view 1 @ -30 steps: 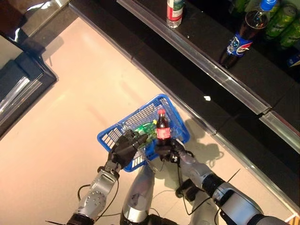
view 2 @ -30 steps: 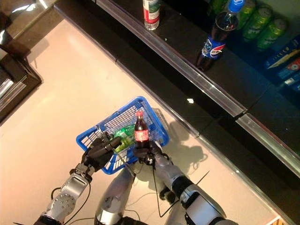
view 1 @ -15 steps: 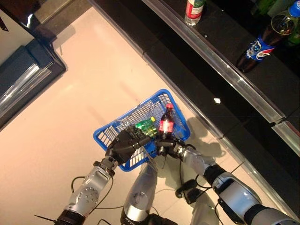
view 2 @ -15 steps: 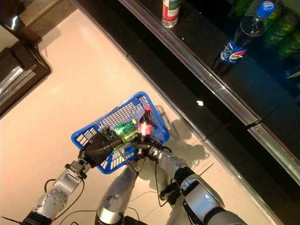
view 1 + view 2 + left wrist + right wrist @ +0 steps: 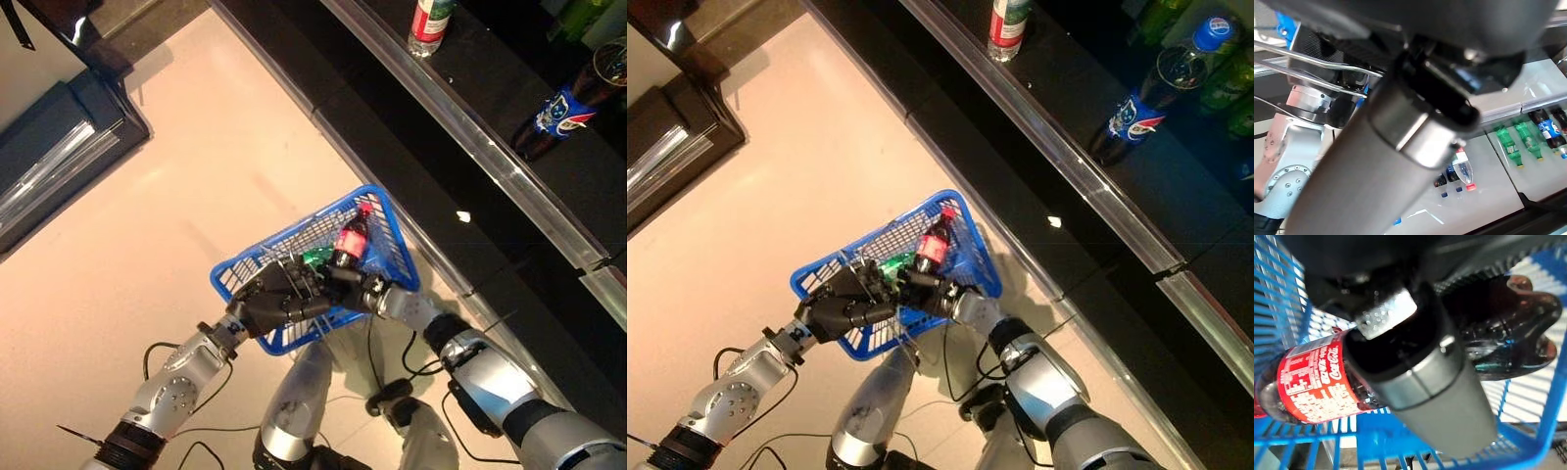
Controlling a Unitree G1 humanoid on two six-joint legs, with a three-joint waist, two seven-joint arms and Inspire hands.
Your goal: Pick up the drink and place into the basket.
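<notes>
Here, dark cola bottle [image 5: 349,238], red label, red cap.

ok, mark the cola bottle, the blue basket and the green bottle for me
cola bottle [image 5: 350,241], left eye view, on its red label.
blue basket [image 5: 391,221], left eye view, on its far rim.
green bottle [image 5: 892,261], right eye view, on the green body showing inside the basket.
</notes>
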